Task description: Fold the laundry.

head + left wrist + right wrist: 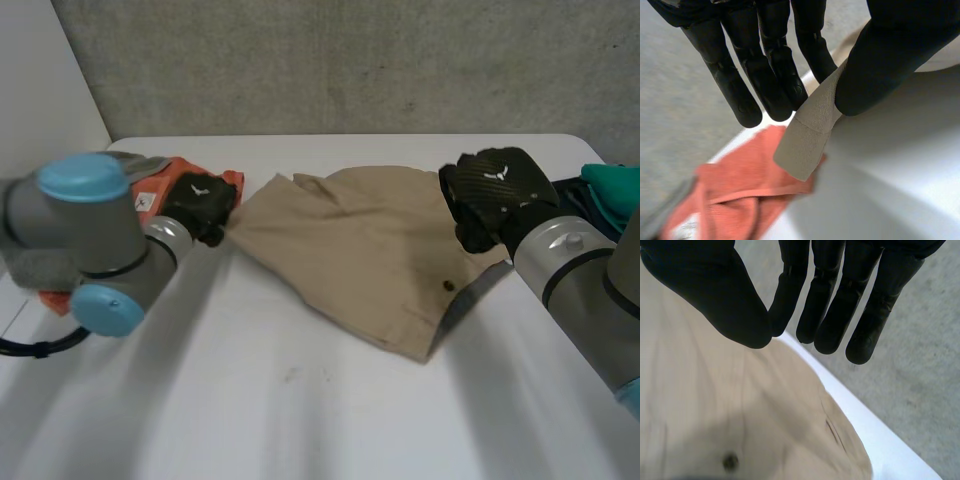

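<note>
khaki shorts (370, 255) stretch along the table's (250, 410) far edge between my hands; left hand (200, 205) pinches their left corner, right hand (495, 195) hovers open over the other end.

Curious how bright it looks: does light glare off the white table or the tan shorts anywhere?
Head view: the white table is bright but without glare; the tan fabric shorts look matte. Left wrist view: the corner pinched by the black left hand is brightly lit, the crumpled orange cloth beside it too. Right wrist view: the open black right hand shows no sheen above the shorts.
</note>
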You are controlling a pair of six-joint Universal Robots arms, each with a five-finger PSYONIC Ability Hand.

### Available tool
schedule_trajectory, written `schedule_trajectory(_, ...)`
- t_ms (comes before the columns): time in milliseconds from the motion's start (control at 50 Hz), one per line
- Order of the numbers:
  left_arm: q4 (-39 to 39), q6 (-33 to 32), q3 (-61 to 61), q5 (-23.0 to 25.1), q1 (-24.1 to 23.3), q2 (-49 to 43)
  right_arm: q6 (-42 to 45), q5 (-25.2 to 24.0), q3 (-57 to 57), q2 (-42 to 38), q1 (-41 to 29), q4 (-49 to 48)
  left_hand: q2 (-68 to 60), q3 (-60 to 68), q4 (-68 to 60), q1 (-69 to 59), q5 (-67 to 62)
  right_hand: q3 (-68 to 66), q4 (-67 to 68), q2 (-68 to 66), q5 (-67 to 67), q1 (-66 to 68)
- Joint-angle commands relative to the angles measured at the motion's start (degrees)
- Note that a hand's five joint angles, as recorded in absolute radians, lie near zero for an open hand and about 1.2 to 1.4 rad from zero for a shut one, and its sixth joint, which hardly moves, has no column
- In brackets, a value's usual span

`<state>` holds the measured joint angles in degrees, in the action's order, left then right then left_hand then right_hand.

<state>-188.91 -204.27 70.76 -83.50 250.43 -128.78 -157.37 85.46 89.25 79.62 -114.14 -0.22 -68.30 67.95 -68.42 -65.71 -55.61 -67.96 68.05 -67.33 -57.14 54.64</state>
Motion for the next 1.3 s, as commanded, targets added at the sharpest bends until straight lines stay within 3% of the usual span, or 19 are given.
schedule_trajectory(20,0.2,-2.6,15.3,-2.3,-0.3,18.5,7.0,-0.3,1.1,-0.1,2.3,7.2,-11.7,12.0,-11.6,-14.3,-14.4,-12.0,11.9,-12.7,-12.9,25.4)
schedule_trajectory(40,0.1,-3.2,16.9,-2.2,-0.4,19.9,7.3,-0.4,1.4,-0.1,2.3,7.9,-11.7,12.0,-11.6,-14.3,-14.4,-12.0,11.9,-12.7,-12.9,25.4)
schedule_trajectory(140,-2.5,-7.5,21.6,-1.9,-1.8,22.9,2.4,-0.4,5.5,-0.2,2.2,5.7,-11.7,12.0,-11.6,-14.3,-14.4,50.4,-50.5,49.8,49.6,-37.1)
schedule_trajectory(220,-3.7,-10.3,20.7,-2.0,-3.9,21.0,-7.0,-0.6,10.0,-0.4,1.9,2.8,-11.7,12.0,-11.6,-14.3,-14.4,58.0,-58.1,57.3,57.1,-44.6)
schedule_trajectory(360,-4.0,-11.4,16.4,-2.6,-6.2,17.2,-16.5,-1.0,15.6,-3.4,-2.8,-2.7,-11.7,12.0,-11.6,-14.3,-14.4,55.7,-55.8,55.1,54.9,-42.4)
schedule_trajectory(440,-4.1,-11.2,15.9,-2.6,-6.3,17.2,-16.8,0.1,16.2,-8.0,-7.8,-7.0,-11.7,12.0,-11.6,-14.3,-14.4,54.0,-54.1,53.4,53.2,-40.7)
schedule_trajectory(680,-4.1,-10.1,13.0,-2.7,-6.7,18.0,-16.6,6.5,12.9,-17.0,-12.6,-12.3,-11.7,12.0,-11.6,-14.3,-14.4,48.1,-48.2,47.5,47.3,-34.8)
schedule_trajectory(900,-3.8,-7.6,12.8,-2.5,-6.6,18.0,-16.1,8.4,12.1,-18.3,-12.8,-18.2,-11.7,12.0,-11.6,-14.3,-14.4,28.0,-28.1,27.3,27.1,-14.6)
schedule_trajectory(1180,-3.7,-7.4,13.4,-2.5,-6.6,17.8,-12.9,8.3,8.5,-21.8,-12.8,-18.1,-11.7,12.0,-11.6,-14.3,-14.4,24.1,-24.2,23.4,23.3,-10.8)
schedule_trajectory(1300,-3.7,-7.5,13.4,-2.5,-6.5,17.9,-12.2,8.3,8.0,-22.0,-12.6,-18.2,-11.7,12.0,-11.6,-14.3,-14.4,7.1,-7.2,6.5,6.3,6.2)
